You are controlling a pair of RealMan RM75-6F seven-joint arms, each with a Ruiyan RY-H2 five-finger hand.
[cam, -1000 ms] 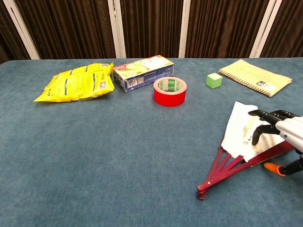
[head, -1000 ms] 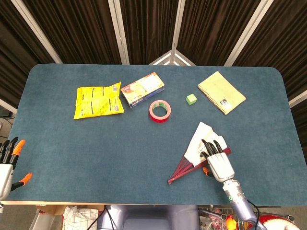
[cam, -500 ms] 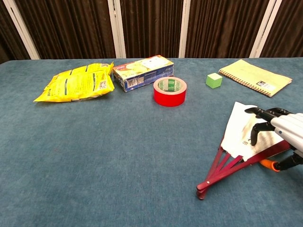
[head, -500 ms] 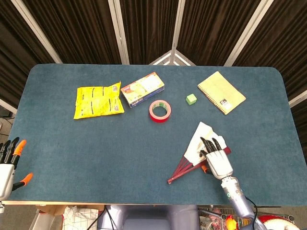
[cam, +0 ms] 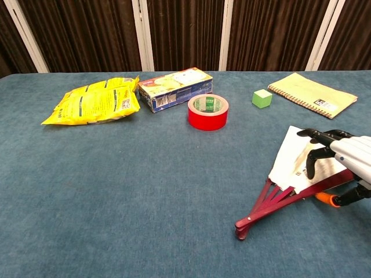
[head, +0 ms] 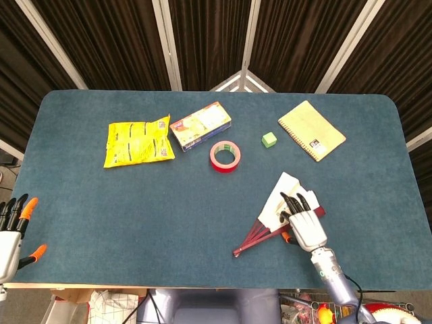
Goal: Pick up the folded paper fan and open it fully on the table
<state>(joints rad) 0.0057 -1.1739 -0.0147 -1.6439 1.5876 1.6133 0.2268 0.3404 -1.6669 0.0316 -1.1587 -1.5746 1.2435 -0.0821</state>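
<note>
The paper fan (head: 277, 214), cream leaf on red ribs, lies partly spread on the table.

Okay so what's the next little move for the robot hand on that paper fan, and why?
Probably keep the right robot hand pressing on the paper fan and close the fingers and thumb on its edge. The fan is only partly spread, its red ribs bunched at the pivot, with open table on its left.

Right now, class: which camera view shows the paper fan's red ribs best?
The chest view: the paper fan lies close, its red ribs spread apart from the pivot, the right hand resting on the paper. The head view shows the fan small, ribs bunched.
</note>
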